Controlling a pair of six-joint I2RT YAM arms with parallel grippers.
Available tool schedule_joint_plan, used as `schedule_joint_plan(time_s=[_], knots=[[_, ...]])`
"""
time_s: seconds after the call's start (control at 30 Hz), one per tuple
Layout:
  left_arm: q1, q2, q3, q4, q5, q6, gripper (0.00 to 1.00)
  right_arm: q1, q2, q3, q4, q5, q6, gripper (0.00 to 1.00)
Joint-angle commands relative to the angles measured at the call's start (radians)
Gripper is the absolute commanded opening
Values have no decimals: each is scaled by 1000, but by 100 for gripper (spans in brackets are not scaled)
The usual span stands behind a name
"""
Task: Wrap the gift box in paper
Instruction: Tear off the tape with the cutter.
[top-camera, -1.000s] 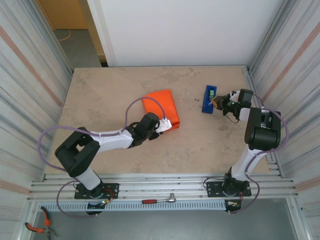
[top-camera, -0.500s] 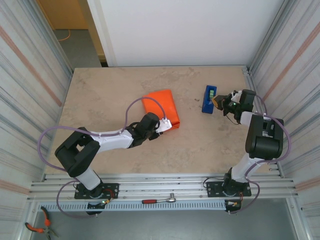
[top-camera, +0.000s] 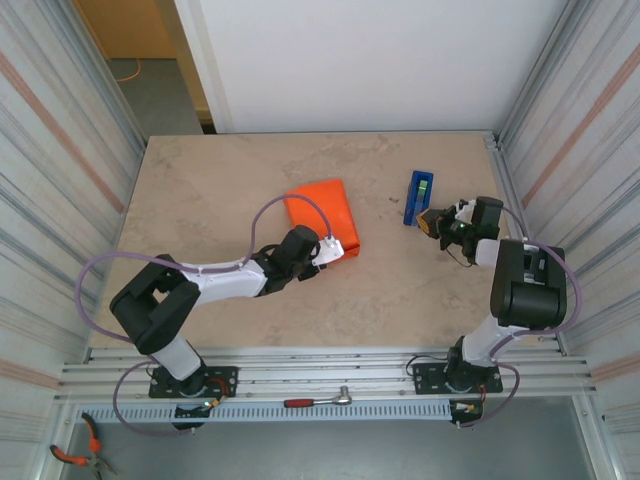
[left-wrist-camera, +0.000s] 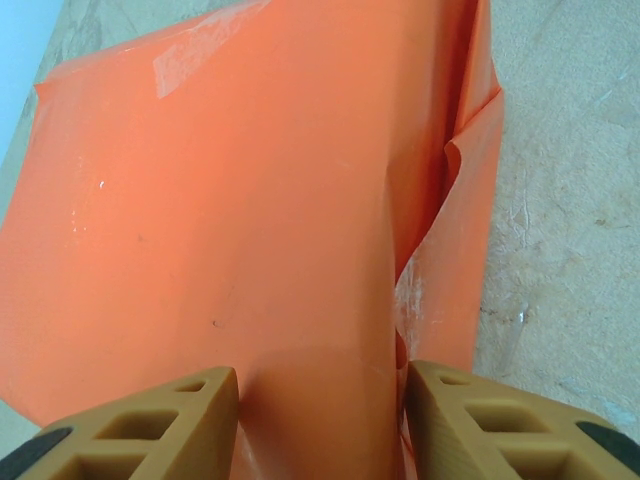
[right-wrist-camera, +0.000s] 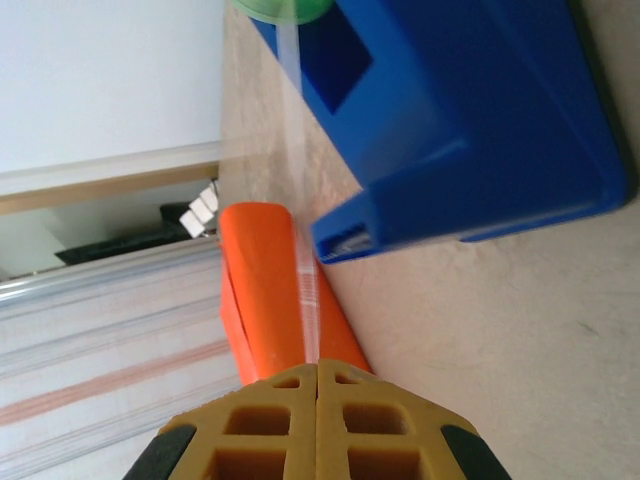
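The gift box (top-camera: 322, 212) lies mid-table, covered by the bright orange paper (left-wrist-camera: 230, 200), whose loose flap (left-wrist-camera: 455, 260) stands off its near end. My left gripper (top-camera: 338, 248) is at the package's near right end; its tan fingers (left-wrist-camera: 140, 425) are part open over the paper, so it is not shut on the box. Beside the blue tape dispenser (top-camera: 419, 197), my right gripper (top-camera: 432, 222) is shut on a strip of clear tape (right-wrist-camera: 305, 255) that runs taut from the green roll (right-wrist-camera: 280, 8). The orange package (right-wrist-camera: 265, 290) lies beyond the tape.
Corrugated metal walls (top-camera: 50, 200) close in the table on the left and right. A wrench (top-camera: 318, 401) lies on the front rail and pliers (top-camera: 75, 455) sit at the bottom left. Bare tabletop (top-camera: 200, 190) stretches left of the package.
My right gripper has drawn back from the dispenser toward the near side, and the tape strip has lengthened. The left arm and the package have stayed still.
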Motion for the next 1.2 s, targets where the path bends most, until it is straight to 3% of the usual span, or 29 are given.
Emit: schedule_joint_plan(time_s=[0.0,0.73,1.17], knots=[[-14,20,2,-37,19,-7,48,7,-26,-32,-3,-13,-9,0],[-18,22,0,-34,12,-3,48,-4,256,-55,226,1,62,0],[-20,20,-2,-34,10,-2,48,34,325,-68,323,11,147,0]])
